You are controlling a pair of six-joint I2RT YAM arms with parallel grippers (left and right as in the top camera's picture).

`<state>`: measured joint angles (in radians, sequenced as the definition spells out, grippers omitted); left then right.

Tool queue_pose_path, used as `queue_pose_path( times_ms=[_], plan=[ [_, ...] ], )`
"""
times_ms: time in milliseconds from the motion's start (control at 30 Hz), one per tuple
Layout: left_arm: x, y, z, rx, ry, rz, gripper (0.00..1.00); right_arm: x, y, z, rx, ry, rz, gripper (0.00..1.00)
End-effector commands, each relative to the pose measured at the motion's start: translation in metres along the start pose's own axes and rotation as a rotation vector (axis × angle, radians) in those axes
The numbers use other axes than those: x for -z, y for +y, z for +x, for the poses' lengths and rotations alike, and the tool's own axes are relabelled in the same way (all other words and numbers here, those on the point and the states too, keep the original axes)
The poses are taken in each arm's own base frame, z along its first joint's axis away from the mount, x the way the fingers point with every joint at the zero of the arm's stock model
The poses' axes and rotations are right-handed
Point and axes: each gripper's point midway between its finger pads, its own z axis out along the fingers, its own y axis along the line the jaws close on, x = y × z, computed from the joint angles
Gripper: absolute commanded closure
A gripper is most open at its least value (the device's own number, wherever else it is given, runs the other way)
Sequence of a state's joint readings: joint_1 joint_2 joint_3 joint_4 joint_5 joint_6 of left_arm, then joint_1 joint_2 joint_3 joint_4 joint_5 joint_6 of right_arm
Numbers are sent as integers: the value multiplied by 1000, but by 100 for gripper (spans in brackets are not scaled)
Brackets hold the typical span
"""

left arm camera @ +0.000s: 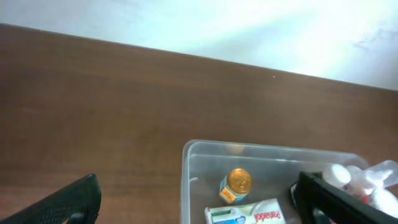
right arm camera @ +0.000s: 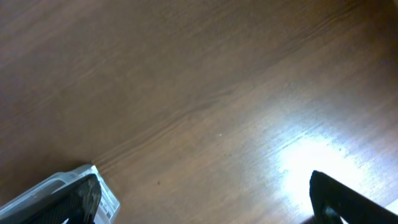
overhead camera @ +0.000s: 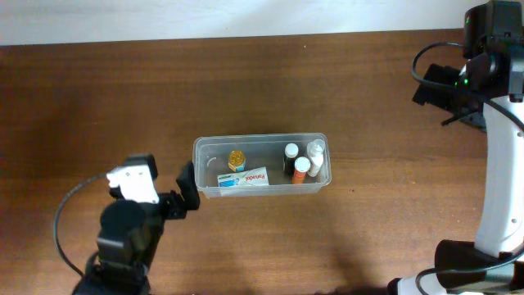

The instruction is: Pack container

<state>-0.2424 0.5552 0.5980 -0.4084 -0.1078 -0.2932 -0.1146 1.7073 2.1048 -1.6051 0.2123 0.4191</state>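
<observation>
The clear container [overhead camera: 260,138] sits mid-table. It holds a small gold-lidded jar [overhead camera: 237,159], a white-and-blue box [overhead camera: 243,179] and three small bottles [overhead camera: 301,161] at its right end. My left gripper [overhead camera: 187,187] is open and empty at the container's left end, its fingers spread wide. The left wrist view [left arm camera: 199,211] shows the container's rim [left arm camera: 261,148], the jar [left arm camera: 236,184] and the box [left arm camera: 245,214] between the fingers. My right gripper [overhead camera: 438,86] is open and empty at the far right back, well away from the container. It shows over bare table in the right wrist view [right arm camera: 211,211].
The brown wooden table [overhead camera: 393,221] ends at a white wall along the back edge. The right arm's white base [overhead camera: 499,213] stands at the right side. A pale corner of the container [right arm camera: 71,180] shows at the lower left of the right wrist view.
</observation>
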Motion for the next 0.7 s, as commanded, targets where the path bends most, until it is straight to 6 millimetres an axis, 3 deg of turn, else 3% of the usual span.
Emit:
queue_pose_path(
  times_ms=[0,133,367,667],
  plan=[
    [2,5,10,-3,-47,27,1,4,-2,-2,-14,-13,-3,2],
    [3,9,15,11,-124,59,1,4,-2,-2,-14,-13,-3,2],
    [10,0,16,-83,-307,171,1,4,-2,-2,-14,-13,-3,2],
    [15,7,22,-115,-415,161,1,4,-2,-2,-14,-13,-3,2]
  ],
)
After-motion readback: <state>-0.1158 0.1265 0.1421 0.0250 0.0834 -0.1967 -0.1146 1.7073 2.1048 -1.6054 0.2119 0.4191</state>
